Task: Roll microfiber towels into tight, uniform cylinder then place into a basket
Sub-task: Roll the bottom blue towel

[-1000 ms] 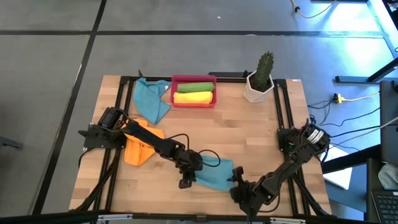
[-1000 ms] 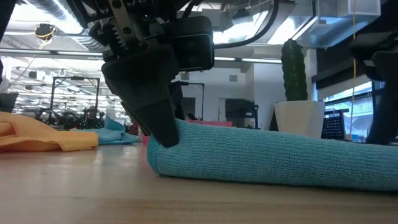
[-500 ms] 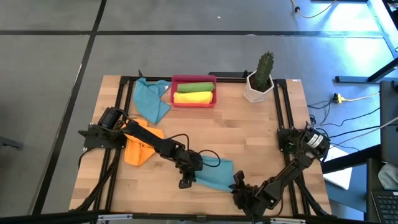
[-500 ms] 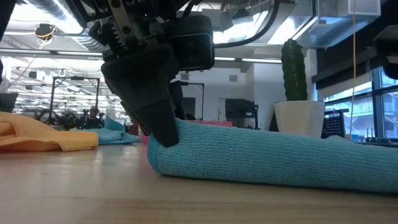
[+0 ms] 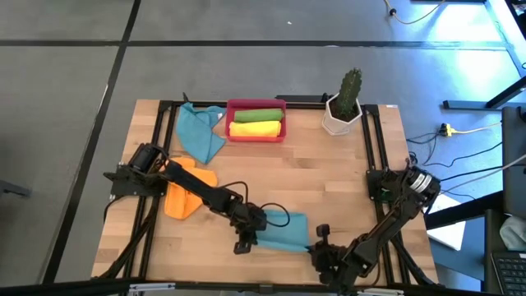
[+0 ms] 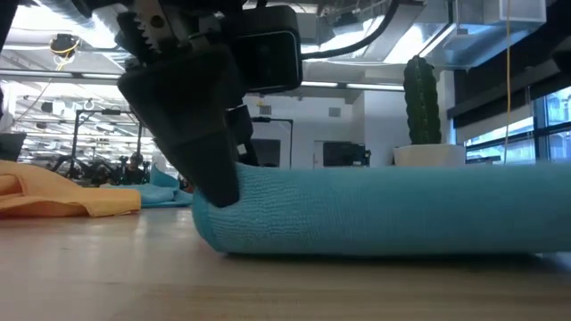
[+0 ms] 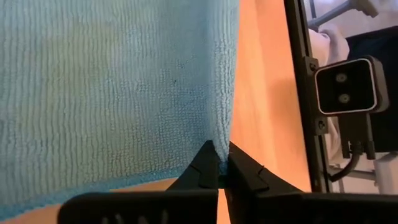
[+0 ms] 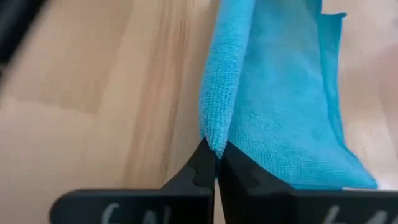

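Observation:
A teal microfiber towel lies near the table's front edge, between my two grippers. My left gripper is shut on its left end and my right gripper on its right end. In the low view the towel stretches across the picture, with its underside on the table. The red basket stands at the far edge and holds a green roll and a yellow roll. Another teal towel and an orange one lie loose on the left. My left gripper pinches the towel's left near corner between its two fingers, slanting down from the far left. The towel spreads flat beyond the fingers. My right gripper pinches the end of the towel's folded-over near edge between its two fingers, slanting down from the right. The fold runs straight away from the fingers.
A white pot with a cactus stands at the far right. Black frame rails run along the table's left and right sides. Bare wood lies open in the table's middle, between the basket and the towel.
My right gripper has shut on the towel's right end and has rolled a little while shifting toward the near edge. The towel lay slanted before. It now lies straighter along the front edge, drawn nearer to that edge, and its near edge stands higher.

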